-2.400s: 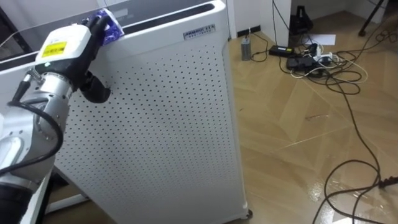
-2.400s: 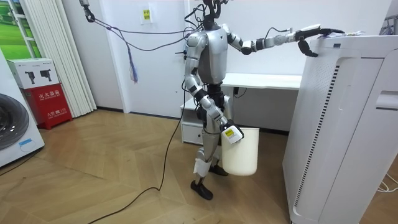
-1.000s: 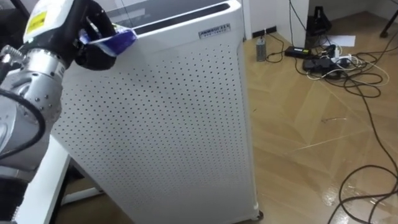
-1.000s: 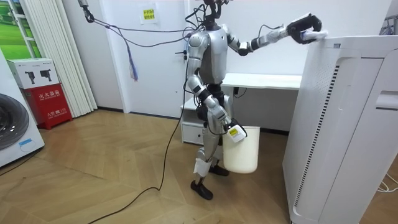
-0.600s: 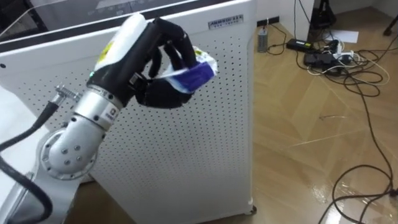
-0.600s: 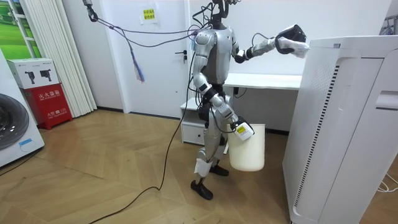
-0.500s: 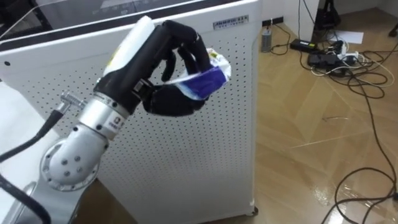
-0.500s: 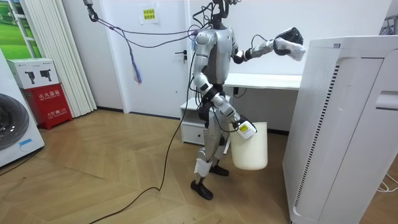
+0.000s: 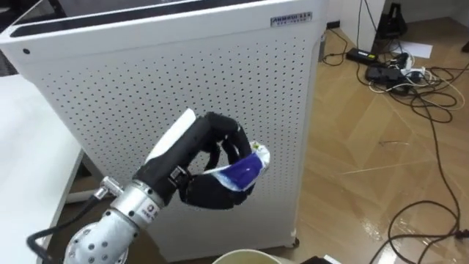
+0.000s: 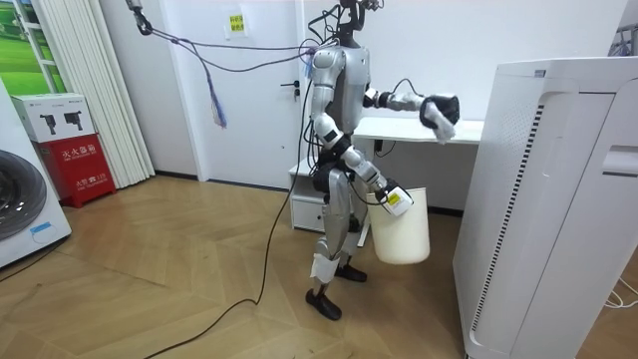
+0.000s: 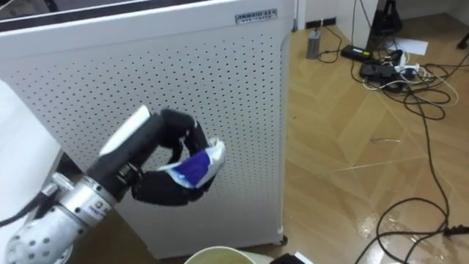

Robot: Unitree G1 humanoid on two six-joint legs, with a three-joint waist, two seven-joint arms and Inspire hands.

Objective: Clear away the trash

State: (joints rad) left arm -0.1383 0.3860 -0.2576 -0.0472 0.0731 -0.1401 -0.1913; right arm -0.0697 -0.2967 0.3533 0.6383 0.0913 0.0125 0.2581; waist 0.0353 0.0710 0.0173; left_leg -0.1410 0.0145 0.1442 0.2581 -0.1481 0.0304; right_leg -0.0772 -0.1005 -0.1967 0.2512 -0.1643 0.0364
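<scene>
Garbage, a crumpled blue-and-white wrapper [image 9: 240, 170], sits in the robot's left hand [image 9: 192, 152]; the fingers curl over it from above and the thumb closes under it, so the hand grips it firmly; hand and wrapper hang in the air in front of the tall white perforated cabinet [image 9: 146, 81], about halfway down its dotted face and not touching it. A small printed plate [image 9: 291, 17] sits at the cabinet's top edge near its corner; its writing is too small to read. Below the wrapper, at the foot of the cabinet, the pale rim of a white bucket [image 9: 242, 256] shows; in the room view the right hand [image 10: 387, 199] is at that bucket's upper edge beside the robot's thigh, and it grips the bucket. The robot stands upright to the room view's left of the cabinet, near it. A tangle of cables [image 9: 388, 70] lies on the wooden floor [image 9: 366, 161] beyond the cabinet's far corner.
</scene>
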